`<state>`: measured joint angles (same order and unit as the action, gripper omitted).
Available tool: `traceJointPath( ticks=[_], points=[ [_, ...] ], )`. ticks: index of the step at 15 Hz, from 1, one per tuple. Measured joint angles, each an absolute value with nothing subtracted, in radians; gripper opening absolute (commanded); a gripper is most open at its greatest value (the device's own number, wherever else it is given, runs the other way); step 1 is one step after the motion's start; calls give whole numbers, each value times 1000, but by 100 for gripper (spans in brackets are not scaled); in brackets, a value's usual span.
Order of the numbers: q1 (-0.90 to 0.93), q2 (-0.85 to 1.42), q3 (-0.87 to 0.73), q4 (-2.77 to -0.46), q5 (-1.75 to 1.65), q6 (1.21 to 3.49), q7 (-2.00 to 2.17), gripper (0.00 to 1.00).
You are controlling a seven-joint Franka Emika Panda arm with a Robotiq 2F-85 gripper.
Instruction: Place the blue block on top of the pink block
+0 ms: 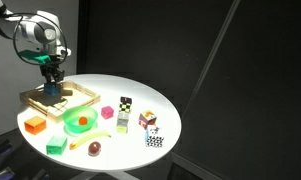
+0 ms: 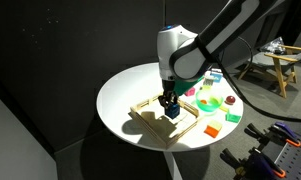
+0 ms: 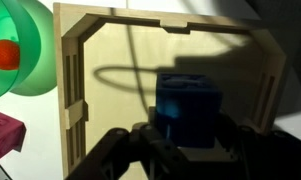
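1. Wrist view: the wooden tray (image 3: 72, 100) has a raised rim, so a low carry could knock the load against it.
2. The green bowl (image 3: 20, 55) beside the route could be bumped.
3. The gripper (image 3: 187, 130) seems closed around the blue block (image 3: 187, 95), above the tray; a shallow hold may slip.
4. The pink block (image 3: 2, 135), outside the tray, offers a small top; an off-centre release would tumble.

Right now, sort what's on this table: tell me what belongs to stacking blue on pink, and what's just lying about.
For the job: claw; blue block, right beneath it; pink block.

Lying about: wooden tray below the blue block; green bowl; orange block; light green cube; patterned cubes.
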<state>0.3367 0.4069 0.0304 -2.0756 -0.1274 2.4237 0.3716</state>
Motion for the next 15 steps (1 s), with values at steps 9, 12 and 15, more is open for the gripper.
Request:
traceJointPath(
  ticks=[9,12,15],
  points=[
    [270,296,30,-2143,-127,2422,373,32],
    [242,265,30,-2169,-127,2424,373,32],
    [210,239,27,-2195,-127,2428,373,32]
  ],
)
